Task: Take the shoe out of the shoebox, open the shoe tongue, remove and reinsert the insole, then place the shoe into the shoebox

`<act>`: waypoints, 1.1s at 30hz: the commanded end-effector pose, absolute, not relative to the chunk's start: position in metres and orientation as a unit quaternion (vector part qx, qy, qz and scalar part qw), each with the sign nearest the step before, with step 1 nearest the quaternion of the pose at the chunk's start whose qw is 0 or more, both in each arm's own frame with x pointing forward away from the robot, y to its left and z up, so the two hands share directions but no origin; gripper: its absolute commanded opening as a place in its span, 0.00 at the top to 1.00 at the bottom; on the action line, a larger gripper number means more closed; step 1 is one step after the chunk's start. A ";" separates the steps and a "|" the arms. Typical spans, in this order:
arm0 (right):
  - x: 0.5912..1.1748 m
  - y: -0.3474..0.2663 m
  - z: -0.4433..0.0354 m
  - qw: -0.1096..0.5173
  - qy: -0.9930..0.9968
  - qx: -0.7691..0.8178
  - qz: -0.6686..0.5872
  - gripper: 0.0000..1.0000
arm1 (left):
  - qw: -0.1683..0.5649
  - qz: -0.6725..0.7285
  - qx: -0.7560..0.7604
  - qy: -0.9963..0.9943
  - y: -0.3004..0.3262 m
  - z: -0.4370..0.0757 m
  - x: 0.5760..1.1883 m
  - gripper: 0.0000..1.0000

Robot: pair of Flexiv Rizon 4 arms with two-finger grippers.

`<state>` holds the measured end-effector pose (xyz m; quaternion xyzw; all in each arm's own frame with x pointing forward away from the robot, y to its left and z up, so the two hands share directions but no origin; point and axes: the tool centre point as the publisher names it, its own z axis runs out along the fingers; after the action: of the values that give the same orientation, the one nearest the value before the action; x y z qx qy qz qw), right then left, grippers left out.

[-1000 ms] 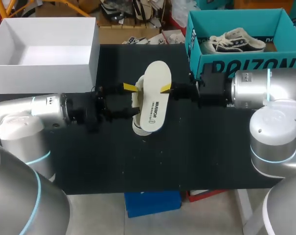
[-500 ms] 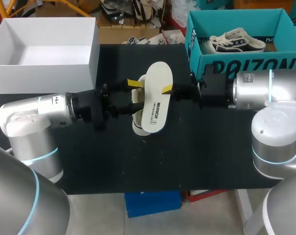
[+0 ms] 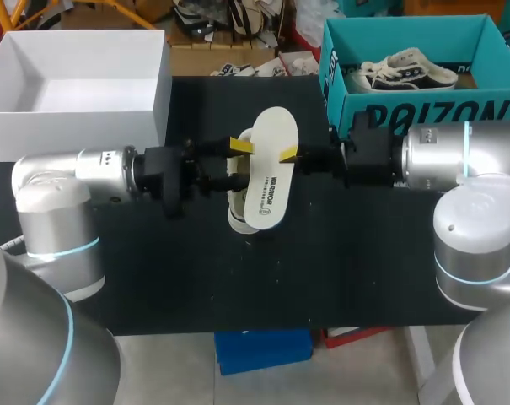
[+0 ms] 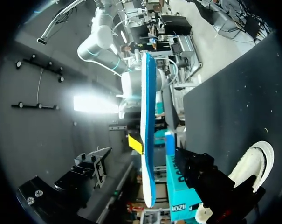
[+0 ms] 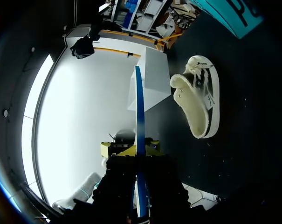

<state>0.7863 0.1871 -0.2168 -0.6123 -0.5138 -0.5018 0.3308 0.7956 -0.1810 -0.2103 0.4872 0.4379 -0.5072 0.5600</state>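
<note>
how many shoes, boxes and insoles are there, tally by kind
shoes: 2 (cream shoe, dark shoe)
boxes: 2 (white box, teal box)
insoles: 1 (insole)
total: 5

furniture: table | top: black (pale specks scattered)
</note>
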 end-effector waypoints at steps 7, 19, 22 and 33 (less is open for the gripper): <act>0.784 0.188 -0.220 0.332 -0.510 -0.611 -0.506 1.00 | 0.549 -0.519 0.502 0.421 -0.198 -0.213 0.798 0.60; 0.784 0.191 -0.219 0.335 -0.512 -0.608 -0.505 1.00 | 0.544 -0.523 0.506 0.418 -0.202 -0.215 0.801 0.76; 0.784 0.192 -0.219 0.336 -0.512 -0.608 -0.505 1.00 | 0.540 -0.528 0.507 0.416 -0.205 -0.215 0.799 0.82; 0.784 0.190 -0.217 0.333 -0.508 -0.613 -0.505 0.00 | 0.540 -0.523 0.516 0.410 -0.205 -0.211 0.800 1.00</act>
<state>0.7855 0.1897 -0.2172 -0.6105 -0.5106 -0.5045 0.3346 0.7990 -0.2064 -0.2120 0.5130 0.4106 -0.5248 0.5412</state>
